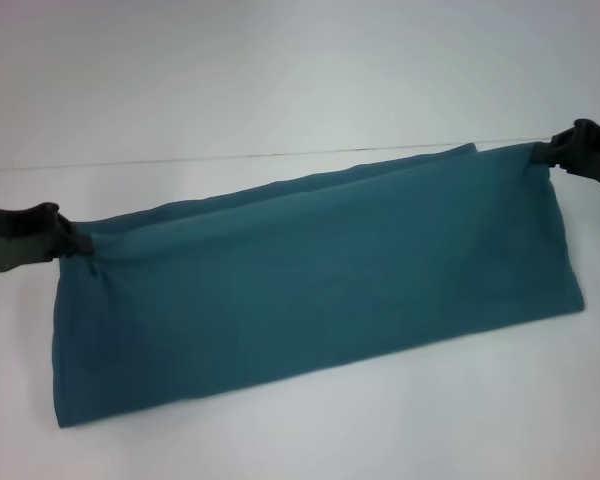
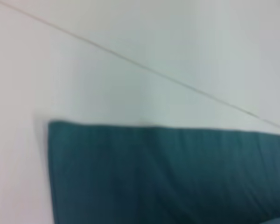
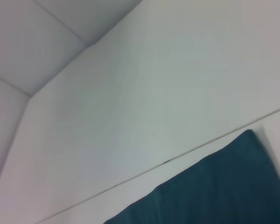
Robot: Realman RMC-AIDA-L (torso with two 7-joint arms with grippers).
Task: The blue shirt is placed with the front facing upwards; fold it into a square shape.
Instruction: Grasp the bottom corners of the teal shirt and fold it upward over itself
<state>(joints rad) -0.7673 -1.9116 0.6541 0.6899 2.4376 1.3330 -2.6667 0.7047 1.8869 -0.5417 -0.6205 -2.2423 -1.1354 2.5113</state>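
Observation:
The blue shirt [image 1: 320, 280] is a long teal band stretched across the white table, folded over so no lettering or collar shows. My left gripper [image 1: 78, 243] pinches its upper left corner, where the cloth bunches. My right gripper [image 1: 542, 153] is shut on the upper right corner at the far right. The top edge is held taut and lifted between the two, and the lower edge hangs down to the table. In the left wrist view a teal panel of the blue shirt [image 2: 168, 177] fills the lower part; the right wrist view shows one corner of the blue shirt [image 3: 214, 186].
The white table [image 1: 280, 80] runs all around the shirt, with a thin seam line [image 1: 180, 160] crossing behind it. Nothing else lies on the surface.

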